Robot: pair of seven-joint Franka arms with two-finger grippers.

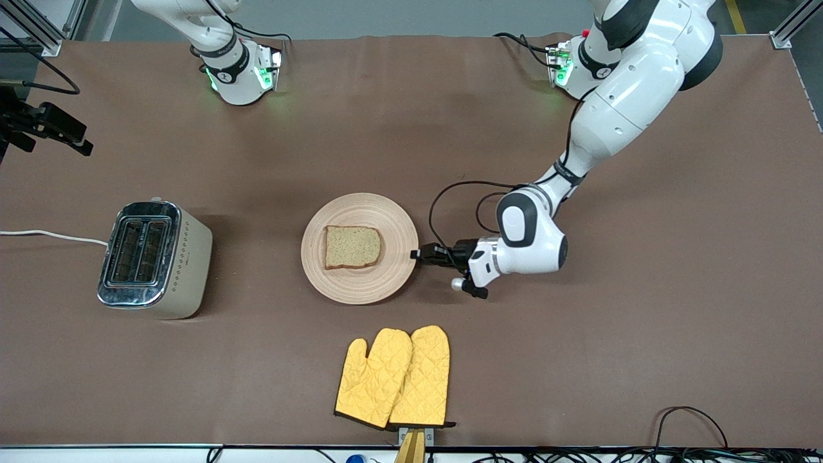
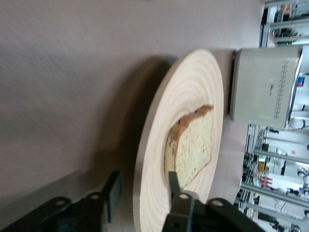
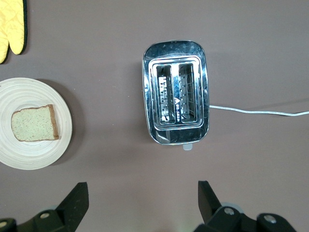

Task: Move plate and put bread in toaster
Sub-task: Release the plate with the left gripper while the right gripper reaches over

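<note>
- One plate (image 1: 360,283) at mid-table, one bread slice (image 1: 352,247) on it, one two-slot toaster (image 1: 154,258) toward my right arm's end, two yellow oven mitts (image 1: 393,377).
- My left gripper (image 2: 141,191) straddles the plate's rim, fingers (image 2: 114,189) parted.
- My right gripper (image 3: 142,203), spread wide, hangs empty above the toaster.

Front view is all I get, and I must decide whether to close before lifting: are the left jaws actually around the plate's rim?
Observer: Yes. In the left wrist view the left gripper is open astride the rim of the plate. One finger is over its top face and the other is outside the rim with a gap.
Operator: And the right gripper? It's at the edge of my frame.
Observer: The right gripper hangs open high above the table, looking straight down on the toaster.
</note>
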